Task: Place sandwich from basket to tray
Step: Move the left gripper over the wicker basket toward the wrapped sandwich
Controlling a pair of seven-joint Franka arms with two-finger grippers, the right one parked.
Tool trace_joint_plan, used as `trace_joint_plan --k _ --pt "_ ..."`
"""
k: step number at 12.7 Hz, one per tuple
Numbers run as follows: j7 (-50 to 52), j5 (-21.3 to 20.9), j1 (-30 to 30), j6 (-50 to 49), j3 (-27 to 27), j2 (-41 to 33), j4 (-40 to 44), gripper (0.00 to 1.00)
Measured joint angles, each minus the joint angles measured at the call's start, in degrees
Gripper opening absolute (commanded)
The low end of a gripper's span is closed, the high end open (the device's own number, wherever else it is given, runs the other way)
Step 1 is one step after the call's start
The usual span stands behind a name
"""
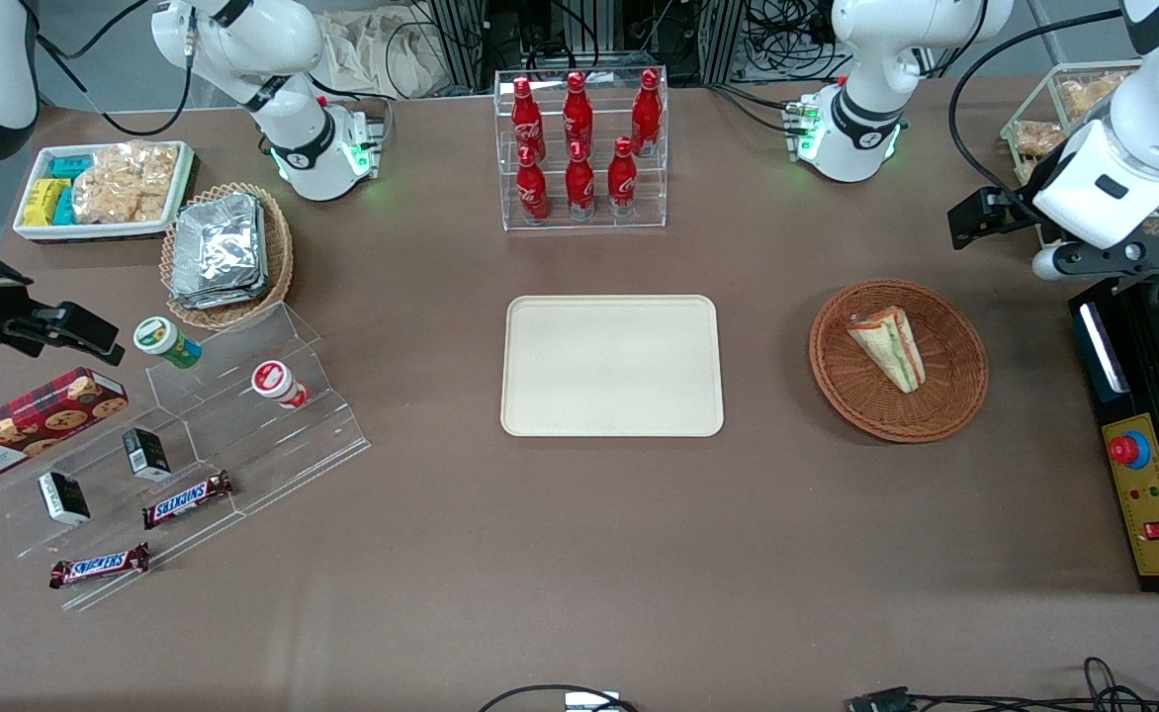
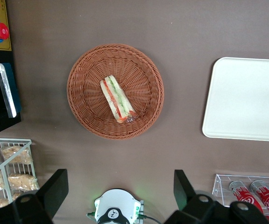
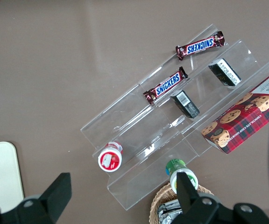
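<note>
1. Front view. The gripper (image 1: 1010,232) hangs high at the working arm's end of the table, above and clear of everything; its fingers are largely hidden by the arm's own body, so their spread is not readable here. The sandwich (image 1: 889,346) lies on its side in the basket (image 1: 955,396), touching only the weave. The tray (image 1: 611,365) sits mid-table, well apart from the basket, with bare tabletop (image 1: 579,554) between them and along the edge nearest the camera. A black control box (image 1: 1143,465), cut off by the frame edge, stands just beside the basket. A clear bottle rack (image 1: 582,148) stands farther from the camera than the tray.

2. Left wrist view. Two dark fingertips (image 2: 55,189) stand wide apart, holding and touching nothing. The sandwich (image 2: 117,99) rests near the centre of the basket (image 2: 83,70), filling edge showing. The tray (image 2: 244,100) is cut off at the frame edge. The bottle rack (image 2: 249,189) is only partly visible.

3. Right wrist view. Only a corner of the tray (image 3: 1,175) shows; basket and sandwich are out of frame.
</note>
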State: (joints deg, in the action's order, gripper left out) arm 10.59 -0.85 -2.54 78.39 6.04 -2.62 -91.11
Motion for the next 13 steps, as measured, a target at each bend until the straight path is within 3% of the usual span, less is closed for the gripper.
trace_joint_plan --k 10,13 --pt "0.11 -0.10 1.08 -3.49 -0.35 0.00 0.64 1.00" --pt "5.99 1.47 3.24 -7.27 -1.52 -0.26 0.68 1.00"
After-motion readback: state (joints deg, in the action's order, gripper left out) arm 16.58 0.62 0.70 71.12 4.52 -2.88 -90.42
